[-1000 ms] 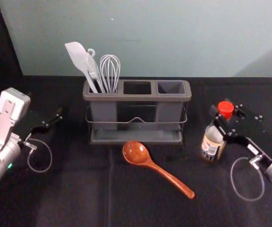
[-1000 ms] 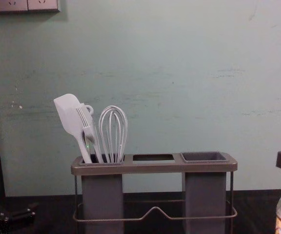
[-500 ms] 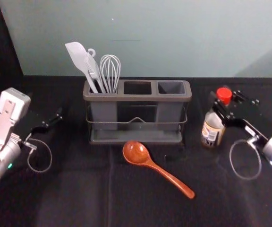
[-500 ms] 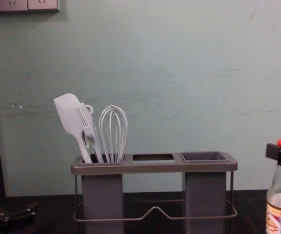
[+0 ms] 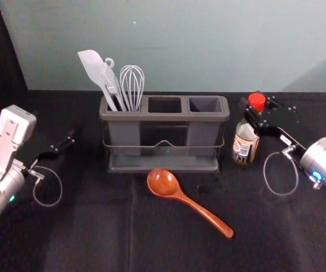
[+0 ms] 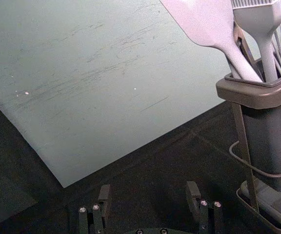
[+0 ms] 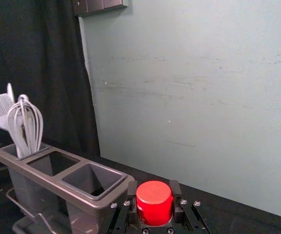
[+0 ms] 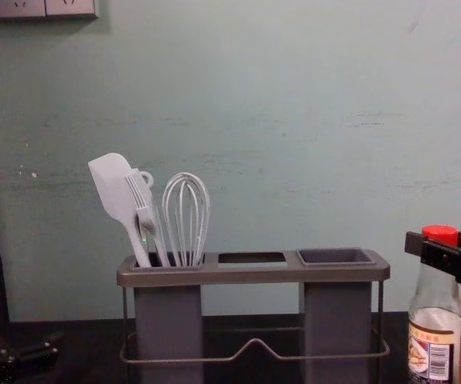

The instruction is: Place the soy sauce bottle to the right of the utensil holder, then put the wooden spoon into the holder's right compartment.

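My right gripper is shut on the soy sauce bottle just below its red cap, holding it upright close to the right side of the utensil holder. In the right wrist view the red cap sits between the fingers of the right gripper. The chest view shows the bottle right of the holder, a gap between them. The wooden spoon lies in front of the holder, bowl toward it. My left gripper is parked at the left, open in its wrist view.
The holder's left compartment carries a white spatula, a brush and a whisk; its middle and right compartments have nothing in them. A pale wall rises behind the black-covered table.
My right gripper has carried the bottle leftward and farther back, closer to the holder. The left arm, spoon and holder have stayed where they were.
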Controlling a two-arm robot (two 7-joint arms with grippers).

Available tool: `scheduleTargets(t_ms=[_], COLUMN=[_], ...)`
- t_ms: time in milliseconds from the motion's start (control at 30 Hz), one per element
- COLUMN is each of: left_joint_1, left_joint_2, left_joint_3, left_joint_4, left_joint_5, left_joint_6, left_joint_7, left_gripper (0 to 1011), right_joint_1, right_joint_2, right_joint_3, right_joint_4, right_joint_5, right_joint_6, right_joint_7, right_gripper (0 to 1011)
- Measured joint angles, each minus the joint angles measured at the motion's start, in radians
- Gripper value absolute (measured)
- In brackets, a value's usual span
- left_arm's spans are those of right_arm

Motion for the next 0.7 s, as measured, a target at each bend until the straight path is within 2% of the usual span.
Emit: scheduleTargets(t_ms=[200, 700], left_joint_1=[0.0, 0.0], left_joint_2=[0.0, 0.0], left_joint_3=[0.0, 0.0], left_joint_4=[0.0, 0.0], left_joint_5=[0.0, 0.0], left_joint_6=[0.0, 0.0], left_joint_7=[0.0, 0.0], left_gripper=[1000, 1000], right_joint_1=[0.023, 0.043], right_joint_2=[-0.018, -0.034], right_joint_3=[-0.003, -0.019], right_joint_4=[0.047, 0.087], right_joint_5=[0.008, 0.009], right_joint_6=[-0.024, -0.041], right_joint_7=[0.005, 0.014], right_gripper=[393, 393])
